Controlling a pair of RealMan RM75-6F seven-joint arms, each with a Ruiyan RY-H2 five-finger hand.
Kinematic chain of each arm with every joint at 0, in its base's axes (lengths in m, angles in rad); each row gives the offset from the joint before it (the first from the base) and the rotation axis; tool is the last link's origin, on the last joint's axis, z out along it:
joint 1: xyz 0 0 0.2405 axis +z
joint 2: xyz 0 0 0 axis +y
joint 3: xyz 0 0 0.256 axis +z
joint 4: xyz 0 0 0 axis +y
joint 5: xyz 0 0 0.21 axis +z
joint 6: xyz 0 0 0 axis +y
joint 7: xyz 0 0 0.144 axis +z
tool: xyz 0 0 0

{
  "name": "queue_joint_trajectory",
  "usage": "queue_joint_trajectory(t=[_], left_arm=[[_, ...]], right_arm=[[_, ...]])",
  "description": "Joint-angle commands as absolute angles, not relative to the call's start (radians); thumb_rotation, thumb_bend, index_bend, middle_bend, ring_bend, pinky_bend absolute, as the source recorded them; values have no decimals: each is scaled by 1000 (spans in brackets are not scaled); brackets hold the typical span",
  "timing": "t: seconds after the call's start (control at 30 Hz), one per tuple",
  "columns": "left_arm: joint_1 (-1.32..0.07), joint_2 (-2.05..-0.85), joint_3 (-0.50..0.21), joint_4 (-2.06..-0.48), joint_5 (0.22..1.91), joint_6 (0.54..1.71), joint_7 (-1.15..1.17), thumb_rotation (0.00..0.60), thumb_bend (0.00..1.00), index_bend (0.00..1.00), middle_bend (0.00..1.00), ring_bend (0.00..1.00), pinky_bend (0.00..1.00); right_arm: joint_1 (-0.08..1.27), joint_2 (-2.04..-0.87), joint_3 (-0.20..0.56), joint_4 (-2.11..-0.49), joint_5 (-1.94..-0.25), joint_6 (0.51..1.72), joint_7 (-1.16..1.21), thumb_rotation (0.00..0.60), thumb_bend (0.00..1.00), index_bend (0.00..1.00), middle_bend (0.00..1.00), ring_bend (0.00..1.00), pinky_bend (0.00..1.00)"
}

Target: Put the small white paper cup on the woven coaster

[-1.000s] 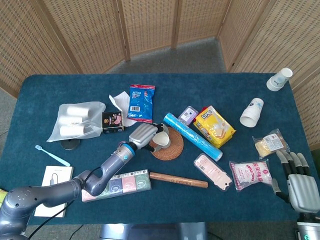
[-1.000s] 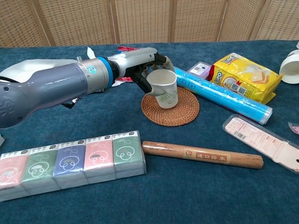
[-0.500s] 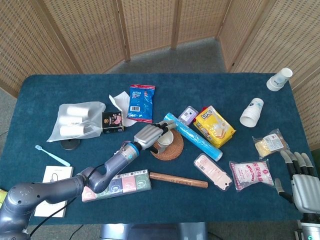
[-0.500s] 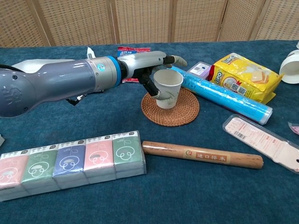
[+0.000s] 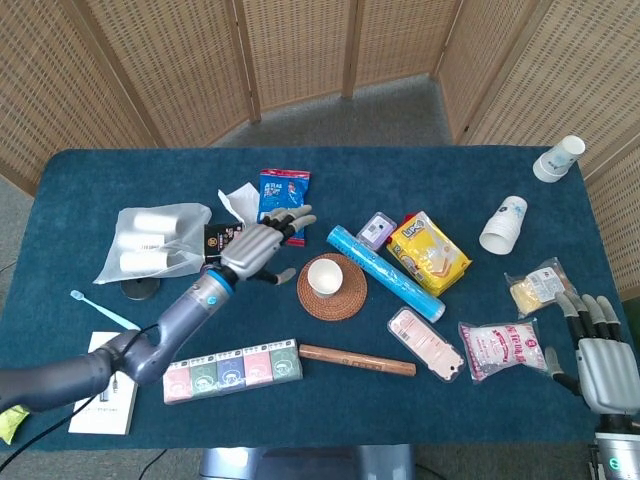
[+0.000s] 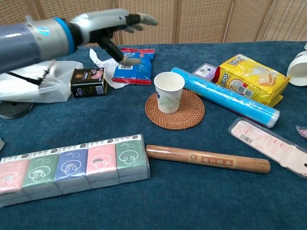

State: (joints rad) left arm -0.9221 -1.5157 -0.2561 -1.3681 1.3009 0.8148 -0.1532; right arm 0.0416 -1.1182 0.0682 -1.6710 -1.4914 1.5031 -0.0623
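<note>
The small white paper cup (image 5: 325,277) (image 6: 169,92) stands upright on the round woven coaster (image 5: 345,300) (image 6: 184,116), mouth up, with nothing touching it. My left hand (image 5: 258,248) (image 6: 112,28) hovers up and to the left of the cup, fingers spread and empty. My right hand (image 5: 600,358) hovers at the table's near right corner, fingers apart, holding nothing.
A blue roll (image 5: 383,270) and a yellow snack bag (image 5: 428,250) lie right of the coaster. A wooden rolling pin (image 6: 207,158) and a tissue pack row (image 6: 72,167) lie in front. A blue snack packet (image 5: 282,205) and a black box (image 6: 87,81) sit behind the left hand. Two more cups (image 5: 503,224) lie far right.
My left hand let go of the cup, opened and drew back up and to the left. The cup now stands alone and upright on the coaster.
</note>
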Motion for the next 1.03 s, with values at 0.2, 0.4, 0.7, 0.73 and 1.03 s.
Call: queue_joint_trajectory(t=[0.2, 0.4, 0.7, 0.73, 1.03], left_arm=[[-640, -1130, -150, -1706, 1350, 1061, -157, 600, 387, 0, 0, 0, 0], [-439, -989, -12, -1762, 1401, 1217, -132, 600, 387, 0, 0, 0, 0], [-228, -931, 85, -1718, 1393, 1371, -165, 600, 387, 0, 0, 0, 0], [-213, -927, 90, -1711, 1397, 1383, -171, 600, 387, 0, 0, 0, 0], [-186, -933, 79, -1687, 1419, 1377, -183, 600, 387, 0, 0, 0, 0]], right_arm=[[83, -1132, 90, -1678, -1487, 1466, -108, 600, 479, 0, 0, 0, 0], [93, -1145, 94, -1680, -1483, 1461, -128, 600, 479, 0, 0, 0, 0], [104, -1154, 106, -1681, -1476, 1468, -165, 600, 481, 0, 0, 0, 0], [107, -1157, 108, -1681, -1473, 1466, -171, 600, 480, 0, 0, 0, 0], [122, -1176, 116, -1685, -1463, 1462, -223, 600, 478, 0, 0, 0, 0]])
